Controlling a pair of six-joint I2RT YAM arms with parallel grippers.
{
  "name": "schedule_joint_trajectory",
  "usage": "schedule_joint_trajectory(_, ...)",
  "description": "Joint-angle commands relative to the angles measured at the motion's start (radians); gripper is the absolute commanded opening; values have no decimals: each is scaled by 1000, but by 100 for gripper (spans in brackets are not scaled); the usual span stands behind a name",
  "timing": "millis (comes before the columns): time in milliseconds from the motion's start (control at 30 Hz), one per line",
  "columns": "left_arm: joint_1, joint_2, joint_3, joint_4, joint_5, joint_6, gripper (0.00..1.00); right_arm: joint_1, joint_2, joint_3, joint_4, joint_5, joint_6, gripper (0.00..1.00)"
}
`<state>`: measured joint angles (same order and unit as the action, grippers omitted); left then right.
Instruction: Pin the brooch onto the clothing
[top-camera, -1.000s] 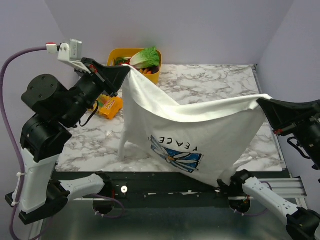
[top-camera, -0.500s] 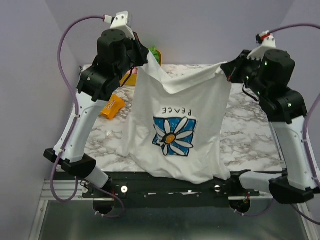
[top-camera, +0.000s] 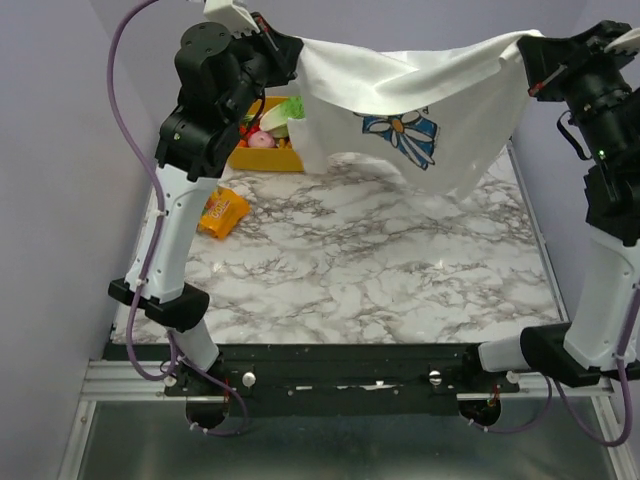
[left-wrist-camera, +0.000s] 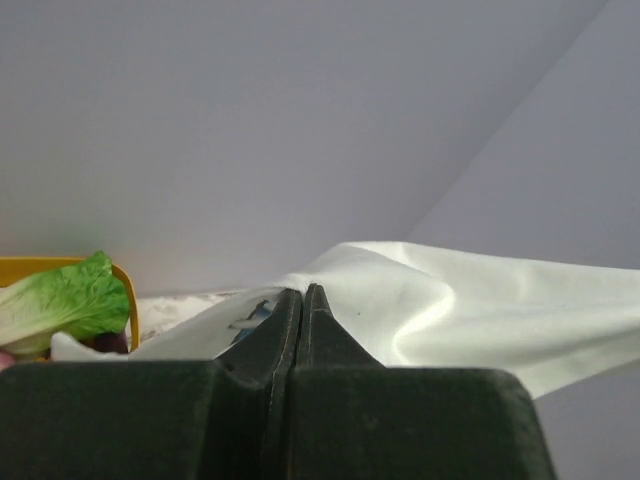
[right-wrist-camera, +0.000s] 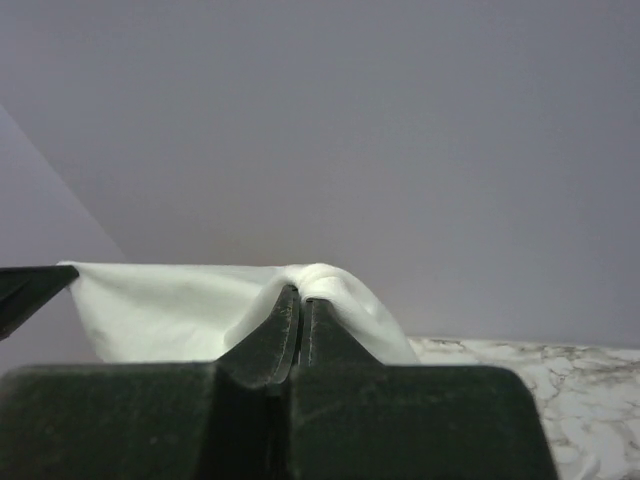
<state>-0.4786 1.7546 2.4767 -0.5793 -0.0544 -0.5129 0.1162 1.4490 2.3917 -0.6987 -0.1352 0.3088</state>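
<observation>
The white T-shirt (top-camera: 400, 85) hangs stretched in the air over the far edge of the table, its blue flower print (top-camera: 403, 133) facing the camera. My left gripper (top-camera: 293, 48) is shut on its left corner. My right gripper (top-camera: 528, 50) is shut on its right corner. In the left wrist view the jaws (left-wrist-camera: 303, 292) pinch the white cloth (left-wrist-camera: 450, 305). In the right wrist view the jaws (right-wrist-camera: 301, 292) pinch a fold of the cloth (right-wrist-camera: 170, 310). The brooch is not in view.
A yellow bin (top-camera: 268, 155) of toy vegetables stands at the back left, partly behind the shirt. An orange snack packet (top-camera: 222, 212) lies on the marble tabletop (top-camera: 370, 270) at the left. Purple walls close in the back and sides.
Both arms have carried the shirt toward the back wall. It hung over the middle of the table a second ago and now spreads high over the far edge.
</observation>
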Motion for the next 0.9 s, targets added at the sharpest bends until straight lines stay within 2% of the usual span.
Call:
schedule_joint_trajectory(0,5,-182,-208,108,4,14,0,-9,-170,-266,73,-67,-11,1)
schedule_joint_trajectory(67,0,-243,-341,163,5,14,0,-9,-263,-443,125,-81,-4,0)
schedule_joint_trajectory(100,-2,-310,-483,182,-4,13,0,-7,-348,-521,137,-80,6,1)
schedule_joint_trajectory(133,-5,-345,-557,199,-13,11,0,-7,-398,-681,140,-78,3,1)
schedule_joint_trajectory(167,-15,-419,-716,229,-18,5,0,-9,-442,-754,137,-57,7,1)
schedule_joint_trajectory(233,-29,-498,-881,257,-35,-16,0,-9,-580,-987,131,-41,18,0)
schedule_joint_trajectory(267,-41,-539,-966,281,-47,-33,0,-9,-620,-1070,111,-9,32,0)
schedule_joint_trajectory(300,-79,-611,-1127,286,-67,-45,0,-9,-666,-1139,97,-3,48,0)
schedule_joint_trajectory(333,-100,-644,-1200,283,-111,-64,0,-7,-735,-1202,82,-9,73,0)
schedule_joint_trajectory(367,-123,-676,-1272,267,-125,-82,0,-7,-772,-1332,36,-18,82,0)
schedule_joint_trajectory(400,-164,-737,-1403,257,-137,-122,0,-9,-801,-1380,4,-18,111,0)
schedule_joint_trajectory(467,-212,-799,-1520,219,-188,-186,0,-9,-893,-1521,-86,-50,144,0)
schedule_joint_trajectory(500,-230,-866,-1629,219,-188,-255,0,-7,-921,-1564,-120,-63,183,0)
schedule_joint_trajectory(600,-282,-982,-1777,199,-179,-346,0,-9,-1050,-1695,-220,-104,254,0)
schedule_joint_trajectory(700,-319,-1059,-1854,138,-176,-423,0,-7,-1124,-1737,-327,-98,314,1)
schedule_joint_trajectory(867,-388,-1078,-1914,82,-160,-479,0,-7,-1139,-1737,-403,-84,351,0)
